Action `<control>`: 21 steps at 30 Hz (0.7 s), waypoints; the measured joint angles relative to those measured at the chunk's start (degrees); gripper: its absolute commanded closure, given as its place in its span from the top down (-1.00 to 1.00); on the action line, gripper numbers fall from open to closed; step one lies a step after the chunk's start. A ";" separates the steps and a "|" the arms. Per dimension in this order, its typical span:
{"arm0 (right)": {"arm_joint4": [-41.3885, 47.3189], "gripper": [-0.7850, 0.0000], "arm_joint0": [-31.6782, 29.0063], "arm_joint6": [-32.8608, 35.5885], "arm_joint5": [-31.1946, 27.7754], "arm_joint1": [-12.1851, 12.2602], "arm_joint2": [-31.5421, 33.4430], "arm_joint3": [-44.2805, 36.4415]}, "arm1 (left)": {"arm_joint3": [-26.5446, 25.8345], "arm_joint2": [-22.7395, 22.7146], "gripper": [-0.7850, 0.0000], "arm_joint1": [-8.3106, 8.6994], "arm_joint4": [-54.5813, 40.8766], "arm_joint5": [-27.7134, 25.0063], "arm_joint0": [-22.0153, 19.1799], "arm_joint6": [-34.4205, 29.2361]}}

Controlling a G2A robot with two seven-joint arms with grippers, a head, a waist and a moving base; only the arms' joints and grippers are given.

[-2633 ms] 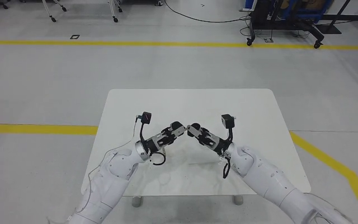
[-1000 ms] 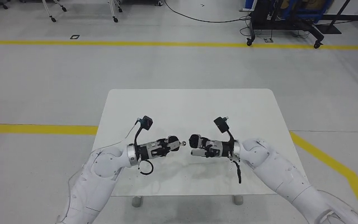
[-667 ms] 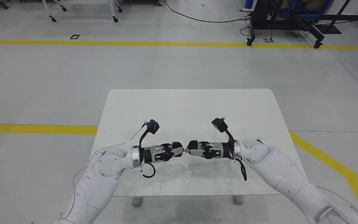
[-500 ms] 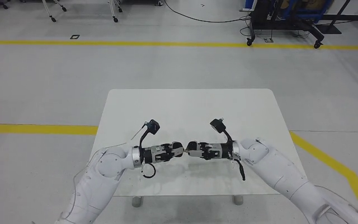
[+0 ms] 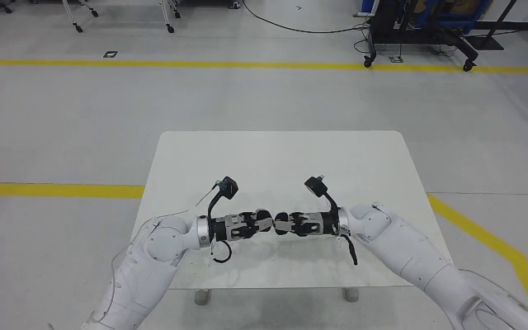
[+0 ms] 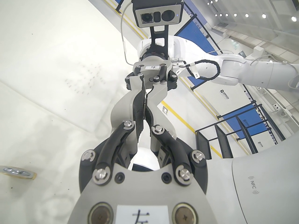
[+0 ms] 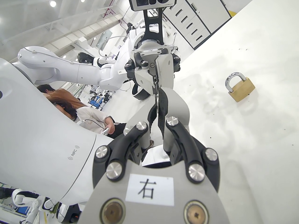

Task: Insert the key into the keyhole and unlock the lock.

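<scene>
Key [image 7: 157, 99] pinched between the black pads [image 7: 161, 111] of the right gripper [image 7: 159, 104], jaws closed almost fully onto it. Same key clamped from the opposite side by the left gripper [image 6: 143, 109], likewise closed down to the thickness of the metal. Grippers tip to tip above the table [image 5: 280, 157], near its front edge, with the key at the junction. Padlock [image 7: 240, 86] flat on the table beyond the right gripper's fingertips and off to one side, well apart from both grippers and from the key.

Against 1.0 s earlier: gap between the two grippers closed. At that time the key projected from the left gripper alone, with the right gripper clear of it. Against 2.6 s earlier: both forearms swung from a V pointing away from the robot into a nearly straight line across the table, with the meeting point nearer the front edge. Hardly any shift over the last 0.5 s.

Key: thin, silvery, seen edge-on, largely hidden by the pads; blade and bow not distinguishable. Padlock: brass-coloured rectangular body, polished silver shackle, apparently seated in the body.
</scene>
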 measured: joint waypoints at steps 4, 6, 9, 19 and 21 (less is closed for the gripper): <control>0.13 -1.00 0.08 -0.01 0.00 0.01 -0.01 0.12 | 0.16 -0.01 1.00 0.12 -0.33 0.39 0.02 1.25; 0.00 -1.00 -0.03 -0.01 0.00 0.09 0.15 0.16 | 0.11 -0.47 1.00 0.26 -0.45 0.44 0.01 2.03; -0.23 -1.00 -0.31 -0.01 0.00 0.30 0.86 0.55 | -0.51 -2.05 1.00 0.63 0.58 0.42 0.39 3.48; -1.49 -1.00 -4.73 -3.51 0.00 2.90 11.81 2.68 | -14.12 -7.38 1.00 2.72 32.12 14.75 8.34 6.88; -2.53 -1.00 -6.14 -4.59 0.00 3.39 14.16 1.89 | -15.98 -6.15 1.00 2.83 40.26 19.11 9.79 6.26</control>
